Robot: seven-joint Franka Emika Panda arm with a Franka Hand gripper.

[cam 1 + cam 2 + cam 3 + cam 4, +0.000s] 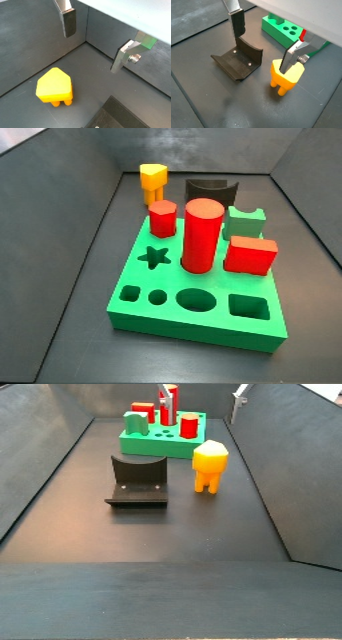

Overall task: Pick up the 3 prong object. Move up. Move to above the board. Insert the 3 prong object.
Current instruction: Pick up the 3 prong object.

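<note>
Stage: pick-up not begun | gripper [264,42] open, empty, above the yellow 3 prong object [286,76] | remaining: grasp, lift, carry over green board [201,298], insert

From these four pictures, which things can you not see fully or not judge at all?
- Gripper: open; in a side view only a sliver shows at the frame edge.
- 3 prong object: its prongs are partly hidden in a wrist view under its own top.
- Fixture: partly hidden in this side view by the red cylinder.
- Board's three small holes for the prongs: a wrist view cuts the board off at the frame edge.
</note>
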